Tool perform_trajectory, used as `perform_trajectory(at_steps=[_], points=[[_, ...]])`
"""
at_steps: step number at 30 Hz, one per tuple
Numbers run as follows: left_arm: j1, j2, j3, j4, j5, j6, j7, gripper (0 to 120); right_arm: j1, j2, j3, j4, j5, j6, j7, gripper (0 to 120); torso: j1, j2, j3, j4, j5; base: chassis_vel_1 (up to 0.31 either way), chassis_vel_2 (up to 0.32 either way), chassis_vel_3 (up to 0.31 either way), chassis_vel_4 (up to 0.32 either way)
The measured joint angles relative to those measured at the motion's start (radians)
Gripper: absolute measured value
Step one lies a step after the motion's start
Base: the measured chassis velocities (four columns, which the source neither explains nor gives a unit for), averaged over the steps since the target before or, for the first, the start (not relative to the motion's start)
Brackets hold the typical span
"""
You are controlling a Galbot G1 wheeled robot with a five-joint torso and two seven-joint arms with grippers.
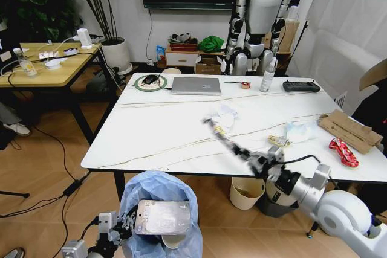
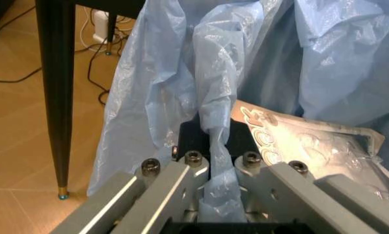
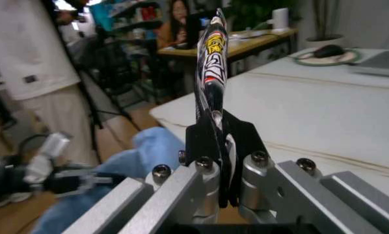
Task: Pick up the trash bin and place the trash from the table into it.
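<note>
The right gripper (image 1: pixel 242 151) has its fingers (image 3: pixel 211 141) closed on a long printed wrapper (image 3: pixel 211 53), held over the near edge of the desk (image 1: pixel 181 131), probably to carry it across to the trash bin (image 1: pixel 158 209), which hangs below and to their left. The left gripper (image 2: pixel 217 170) pinches a fold of the bin's blue bag (image 2: pixel 214 97), keeping the bin lifted. A clear plastic pack (image 1: pixel 162 217) already lies across its mouth and may block the drop. Beyond the fingers wait a cardboard piece (image 1: pixel 349 130), tissues (image 1: pixel 222 116) and a red wrapper (image 1: pixel 343 152).
</note>
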Motion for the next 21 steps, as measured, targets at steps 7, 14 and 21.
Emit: perform_trajectory(at_steps=[7, 14, 21], points=[[-0.007, -0.005, 0.008, 0.0, 0.002, 0.005, -0.003, 0, 0.067, 0.039, -0.228, -0.043, -0.057, 0.117, -0.123, 0, 0.0, 0.0, 0.0, 0.0, -0.0001, 0.0, 0.0, 0.0, 0.0], [-0.012, -0.018, 0.025, 0.004, 0.009, 0.011, -0.01, 0, 0.083, 0.119, -0.301, -0.157, -0.137, 0.175, -0.217, 0, 0.0, 0.0, 0.0, -0.0002, -0.0003, 0.0, 0.0, 0.0, 0.0], [-0.003, -0.025, 0.036, 0.001, 0.028, 0.015, -0.011, 0, 0.087, 0.163, -0.316, -0.195, -0.169, 0.185, -0.224, 0, 0.0, 0.0, 0.0, -0.0001, -0.0003, 0.0, 0.0, 0.0, 0.0]])
